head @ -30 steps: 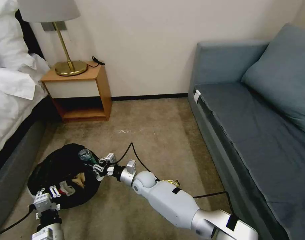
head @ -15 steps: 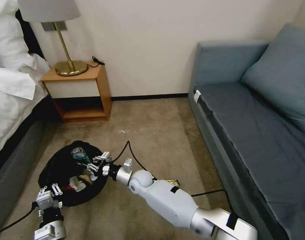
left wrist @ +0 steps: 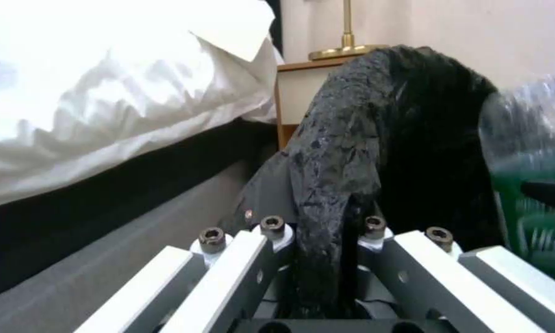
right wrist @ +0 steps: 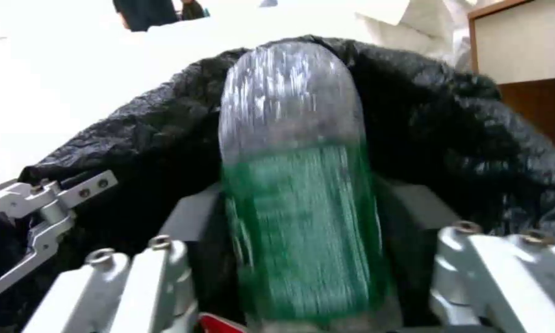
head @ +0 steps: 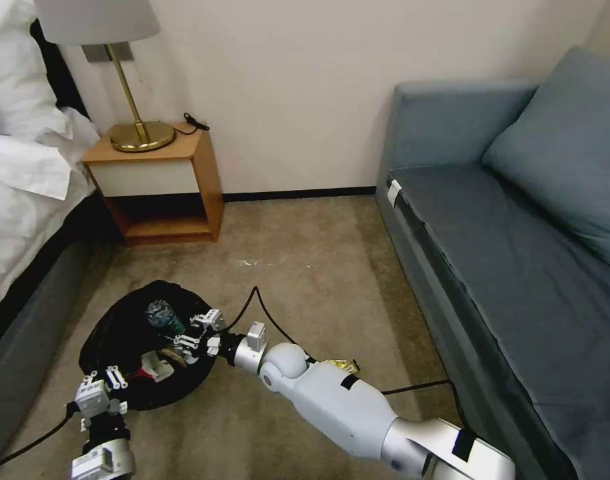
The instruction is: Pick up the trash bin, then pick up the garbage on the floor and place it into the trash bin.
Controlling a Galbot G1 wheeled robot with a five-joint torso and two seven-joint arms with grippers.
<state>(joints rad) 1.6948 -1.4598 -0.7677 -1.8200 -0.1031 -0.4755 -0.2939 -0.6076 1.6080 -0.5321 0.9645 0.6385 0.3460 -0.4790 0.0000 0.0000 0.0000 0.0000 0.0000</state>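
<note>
The trash bin (head: 111, 333), lined with a black bag (left wrist: 376, 138), rests low on the carpet at the left. My left gripper (head: 108, 382) is shut on its near rim, and the liner (left wrist: 327, 217) passes between the fingers. My right gripper (head: 195, 331) hangs open over the bin's right side. The green-labelled clear bottle (head: 163, 315) is just being let go, still between the spread fingers (right wrist: 147, 263), and the bottle (right wrist: 296, 185) looks blurred. A red-and-white wrapper (head: 151, 367) and a tan paper piece (head: 173, 355) lie inside. A yellow-brown packet (head: 341, 365) lies on the floor behind my right forearm.
A bed (head: 25, 200) runs along the left, close to the bin. A wooden nightstand (head: 161, 180) with a brass lamp (head: 135, 127) stands at the wall. A blue sofa (head: 518, 253) lines the right. Bare carpet (head: 318, 267) lies between them.
My right gripper has opened. The bottle is only now being let go into the bin. My left gripper still holds the rim.
</note>
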